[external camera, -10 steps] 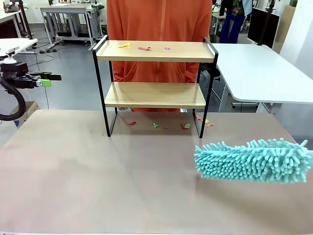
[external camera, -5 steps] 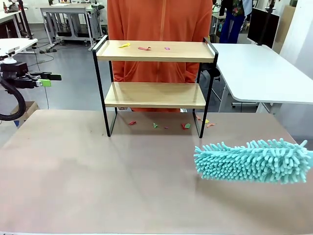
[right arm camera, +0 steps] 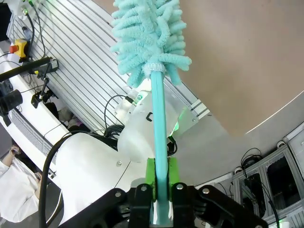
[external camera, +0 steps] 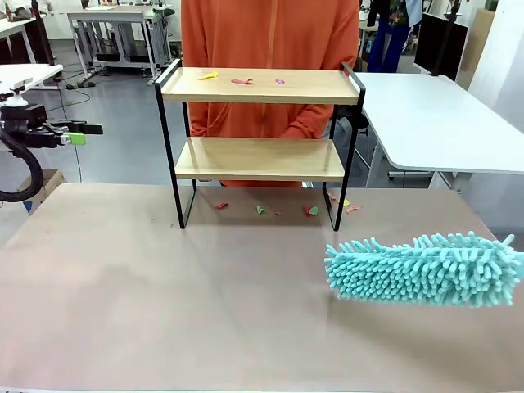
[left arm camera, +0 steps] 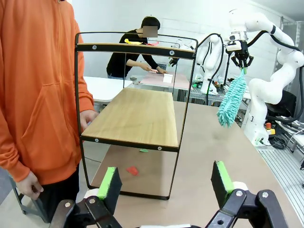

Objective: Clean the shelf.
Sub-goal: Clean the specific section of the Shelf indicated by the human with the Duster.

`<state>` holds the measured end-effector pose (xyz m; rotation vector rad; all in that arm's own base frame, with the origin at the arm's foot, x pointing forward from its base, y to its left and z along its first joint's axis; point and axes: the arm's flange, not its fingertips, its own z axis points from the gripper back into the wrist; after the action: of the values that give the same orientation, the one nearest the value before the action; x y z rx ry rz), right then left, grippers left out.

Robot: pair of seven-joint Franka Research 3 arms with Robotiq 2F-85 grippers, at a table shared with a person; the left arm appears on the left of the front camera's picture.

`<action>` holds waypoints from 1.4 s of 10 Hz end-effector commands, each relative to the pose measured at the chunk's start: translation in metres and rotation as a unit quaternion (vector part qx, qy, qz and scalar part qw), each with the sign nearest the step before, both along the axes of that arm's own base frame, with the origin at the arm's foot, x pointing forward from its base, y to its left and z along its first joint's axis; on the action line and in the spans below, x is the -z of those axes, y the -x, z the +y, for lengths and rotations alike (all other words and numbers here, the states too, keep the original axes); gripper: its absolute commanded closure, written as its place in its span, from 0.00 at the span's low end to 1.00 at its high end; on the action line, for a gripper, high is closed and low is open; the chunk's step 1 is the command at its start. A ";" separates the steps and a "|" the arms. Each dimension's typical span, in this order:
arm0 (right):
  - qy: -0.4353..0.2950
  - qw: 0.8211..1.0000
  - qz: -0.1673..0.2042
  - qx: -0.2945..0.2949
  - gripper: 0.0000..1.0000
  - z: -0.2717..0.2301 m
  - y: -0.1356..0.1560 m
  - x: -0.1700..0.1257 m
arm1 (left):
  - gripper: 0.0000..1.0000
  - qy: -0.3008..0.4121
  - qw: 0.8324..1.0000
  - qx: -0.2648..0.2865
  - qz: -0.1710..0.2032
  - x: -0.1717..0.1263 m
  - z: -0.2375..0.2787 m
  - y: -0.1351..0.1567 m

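Observation:
The shelf point(external camera: 259, 86) stands at the far middle of the brown table, two wooden boards in a black frame; its side faces my left wrist camera point(left arm camera: 137, 116). Small coloured scraps point(external camera: 241, 81) lie on its top board and more scraps point(external camera: 311, 210) on the table under it. A teal fluffy duster point(external camera: 422, 268) hangs above the table at the right, also far off in the left wrist view point(left arm camera: 232, 99). My right gripper point(right arm camera: 159, 178) is shut on the duster's teal handle point(right arm camera: 158, 123). My left gripper point(external camera: 82, 133) is open at the far left, off the table point(left arm camera: 164, 185).
A person in an orange hoodie point(external camera: 268, 37) stands right behind the shelf, one hand point(left arm camera: 88, 118) near the lower board. White tables point(external camera: 434, 123) stand to the right and back left. The brown table point(external camera: 164, 303) has free room in front of the shelf.

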<state>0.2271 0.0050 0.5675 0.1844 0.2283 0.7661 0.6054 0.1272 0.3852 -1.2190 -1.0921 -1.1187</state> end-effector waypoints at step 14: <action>-0.006 1.000 -0.001 0.004 0.87 0.004 0.000 -0.002 | 0.00 -0.003 1.000 0.003 -0.008 0.000 0.001 0.002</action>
<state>0.2271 0.0050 0.5675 0.1844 0.2283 0.7661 0.6054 0.1272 0.3852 -1.2190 -1.0921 -1.1187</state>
